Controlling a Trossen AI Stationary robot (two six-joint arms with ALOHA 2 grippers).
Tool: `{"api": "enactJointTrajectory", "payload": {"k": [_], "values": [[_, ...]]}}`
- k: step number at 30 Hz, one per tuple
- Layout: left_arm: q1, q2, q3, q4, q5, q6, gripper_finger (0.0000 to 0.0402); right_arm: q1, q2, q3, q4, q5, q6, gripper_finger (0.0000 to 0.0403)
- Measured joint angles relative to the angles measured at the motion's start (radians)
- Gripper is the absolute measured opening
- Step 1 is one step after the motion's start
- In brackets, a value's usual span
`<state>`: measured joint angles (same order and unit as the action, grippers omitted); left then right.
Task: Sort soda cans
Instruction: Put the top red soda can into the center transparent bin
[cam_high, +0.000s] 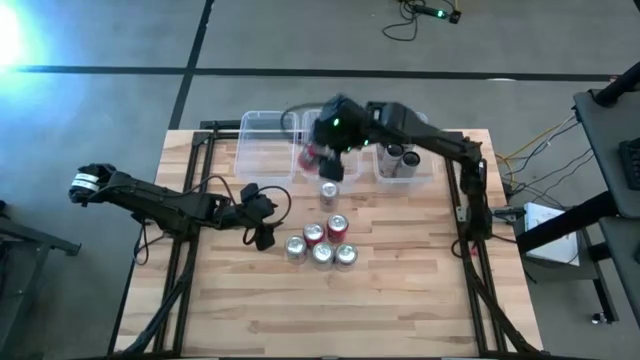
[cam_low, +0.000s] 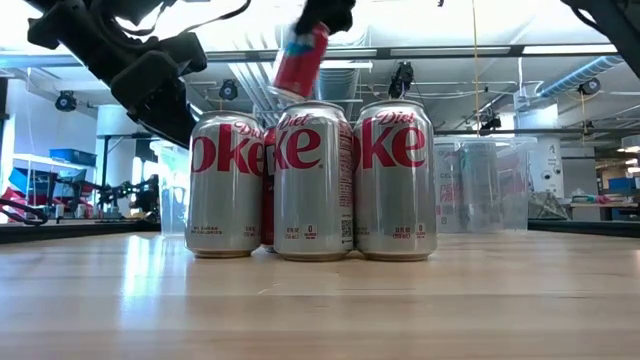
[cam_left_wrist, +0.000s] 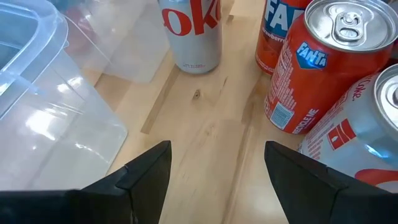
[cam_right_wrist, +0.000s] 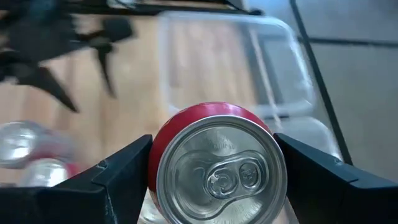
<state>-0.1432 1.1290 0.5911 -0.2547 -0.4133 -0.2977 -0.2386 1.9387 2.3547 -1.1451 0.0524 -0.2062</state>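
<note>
- Right claw (cam_right_wrist: 214, 177): closed on a red can (cam_right_wrist: 214, 168), one finger on each side of its body; held in the air over the clear bins at the far side of the surface. In the low view the red can (cam_low: 301, 60) hung tilted above the standing cans.
- Left claw (cam_left_wrist: 217, 171): fingers spread wide, holding nothing, low over the wood surface (cam_high: 400, 300), just left of the can cluster and beside a clear bin (cam_left_wrist: 37, 93).
- Can cluster (cam_high: 322, 245): five cans standing upright close together near the middle of the surface, silver and red among them; three silver Diet Coke cans (cam_low: 312, 180) stood in front in the low view, side by side.
- Single silver can (cam_high: 329, 192): upright, alone, between the cluster and the bins.
- Orange-red Fanta can (cam_left_wrist: 317, 62): upright, just beside a silver can (cam_left_wrist: 367, 137), seen from the left wrist.
- Clear bins (cam_high: 265, 140): in a row along the far edge; the right-hand bin (cam_high: 400, 165) held at least two dark cans (cam_high: 398, 155).
</note>
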Motion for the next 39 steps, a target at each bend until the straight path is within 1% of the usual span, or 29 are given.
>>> {"api": "enactJointTrajectory", "payload": {"k": [6, 9, 13, 17, 25, 29, 35, 39], "values": [[0.000, 0.000, 0.000, 0.002, 0.002, 0.000, 0.0242, -0.148, 0.025, -0.018, -0.068, -0.002, -0.015, 0.0297], [0.000, 0.000, 0.000, 0.002, 0.004, 0.000, 0.0242, -0.205, 0.055, -0.057, -0.060, -0.011, -0.030, 0.0297], [0.000, 0.000, 0.000, 0.001, 0.004, 0.000, 0.0242, -0.251, 0.084, -0.134, -0.029, -0.056, -0.054, 0.0301], [0.000, 0.000, 0.000, 0.000, 0.004, 0.000, 0.0242, -0.265, 0.105, -0.219, 0.008, -0.060, -0.075, 0.0299], [0.000, 0.000, 0.000, 0.000, 0.004, 0.000, 0.0242, -0.284, 0.108, -0.362, 0.146, -0.052, -0.102, 0.0299], [0.000, 0.000, 0.000, 0.000, 0.004, 0.000, 0.0242, -0.297, 0.108, -0.411, 0.195, -0.049, -0.119, 0.0302], [0.000, 0.000, 0.000, 0.000, 0.003, 0.000, 0.0242, -0.308, 0.108, -0.476, 0.223, -0.030, -0.124, 0.0303], [0.000, 0.000, 0.000, 0.000, 0.003, 0.000, 0.0242, -0.308, 0.108, -0.510, 0.258, -0.026, -0.127, 0.0316]]}}
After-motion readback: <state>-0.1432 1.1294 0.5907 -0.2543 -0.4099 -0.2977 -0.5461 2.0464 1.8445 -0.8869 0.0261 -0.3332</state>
